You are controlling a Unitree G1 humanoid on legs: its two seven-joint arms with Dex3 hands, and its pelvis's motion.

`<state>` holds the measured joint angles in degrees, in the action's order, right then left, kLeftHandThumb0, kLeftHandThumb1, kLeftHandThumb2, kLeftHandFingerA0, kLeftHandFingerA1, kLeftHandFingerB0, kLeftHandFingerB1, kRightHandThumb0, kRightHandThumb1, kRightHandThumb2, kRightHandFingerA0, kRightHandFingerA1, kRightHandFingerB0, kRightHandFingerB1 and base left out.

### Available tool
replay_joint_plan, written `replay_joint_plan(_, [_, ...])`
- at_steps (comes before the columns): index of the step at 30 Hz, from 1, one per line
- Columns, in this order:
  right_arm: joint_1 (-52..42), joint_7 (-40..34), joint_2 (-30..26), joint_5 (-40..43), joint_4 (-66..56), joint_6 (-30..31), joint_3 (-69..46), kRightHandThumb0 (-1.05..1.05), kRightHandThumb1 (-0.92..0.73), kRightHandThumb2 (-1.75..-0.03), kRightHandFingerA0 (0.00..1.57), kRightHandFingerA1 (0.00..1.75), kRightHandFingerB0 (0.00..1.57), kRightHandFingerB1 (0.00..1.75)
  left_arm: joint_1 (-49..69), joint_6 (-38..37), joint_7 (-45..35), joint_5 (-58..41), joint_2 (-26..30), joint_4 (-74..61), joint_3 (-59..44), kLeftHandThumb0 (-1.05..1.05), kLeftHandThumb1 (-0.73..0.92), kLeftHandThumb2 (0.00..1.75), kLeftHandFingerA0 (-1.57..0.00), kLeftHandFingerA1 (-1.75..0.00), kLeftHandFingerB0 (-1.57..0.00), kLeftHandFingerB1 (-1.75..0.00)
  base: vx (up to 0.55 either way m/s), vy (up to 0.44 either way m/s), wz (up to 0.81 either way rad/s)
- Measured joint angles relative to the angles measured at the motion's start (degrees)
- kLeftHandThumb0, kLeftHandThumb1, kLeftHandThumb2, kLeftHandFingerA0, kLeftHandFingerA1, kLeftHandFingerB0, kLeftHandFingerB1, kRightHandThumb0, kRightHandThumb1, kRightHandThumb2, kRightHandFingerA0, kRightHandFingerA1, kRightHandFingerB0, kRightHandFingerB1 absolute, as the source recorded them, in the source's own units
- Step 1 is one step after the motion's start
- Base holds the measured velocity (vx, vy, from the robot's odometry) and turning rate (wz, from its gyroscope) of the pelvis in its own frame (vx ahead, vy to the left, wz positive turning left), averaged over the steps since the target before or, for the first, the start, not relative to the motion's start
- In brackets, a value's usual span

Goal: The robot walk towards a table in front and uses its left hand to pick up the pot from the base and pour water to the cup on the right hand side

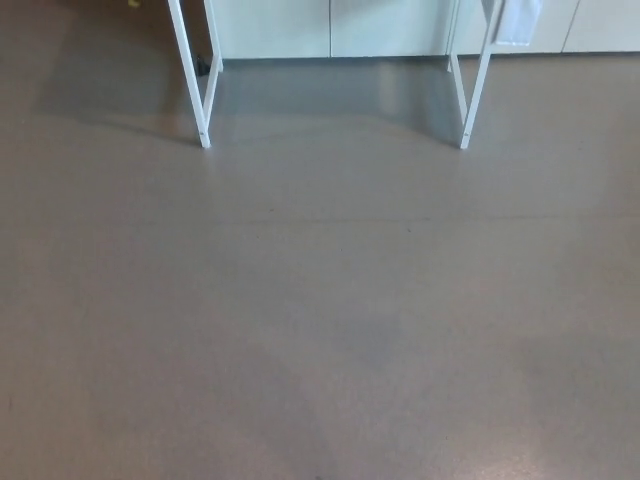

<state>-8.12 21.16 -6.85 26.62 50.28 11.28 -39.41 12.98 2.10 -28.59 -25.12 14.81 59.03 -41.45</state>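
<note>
Neither the pot, its base nor the cup shows in the head view. Only the lower part of the table appears: a white left leg frame and a white right leg frame standing on the grey-brown floor at the top of the picture. The tabletop is cut off above the frame. No part of either hand or arm shows.
White cabinet fronts run along the wall behind the table legs. A white cloth or sheet hangs near the right leg at the top edge. The table's shadow lies on the floor between the legs.
</note>
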Motion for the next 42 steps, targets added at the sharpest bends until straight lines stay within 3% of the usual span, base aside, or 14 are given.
replay_joint_plan(9, [1.6,-0.4,0.8,0.9,-0.1,0.5,1.1,-0.23,-0.66,-0.59,0.37,0.41,0.3,0.4,-1.8,-0.7,-0.2,-0.8,1.4,0.3,0.3,0.16,0.64,0.6,-0.34,-0.42,-0.2,-0.34,0.16,0.224,-0.03])
replay_joint_plan(26, [2.6,-1.1,-0.3,1.8,-0.6,0.9,1.6,-0.23,-0.66,-0.59,0.37,0.41,0.3,0.4,-2.1,-0.7,-0.5,-1.3,0.6,0.2,0.6,0.16,0.64,0.6,-0.34,-0.42,-0.2,-0.34,0.17,-0.143,0.06])
replay_joint_plan(42, [2.9,-1.4,0.0,2.4,-0.5,1.0,2.4,-0.23,-0.66,-0.59,0.37,0.41,0.3,0.4,-2.0,-1.1,-0.4,-2.3,1.0,-0.1,0.8,0.16,0.64,0.6,-0.34,-0.42,-0.2,-0.34,0.19,0.103,-0.07])
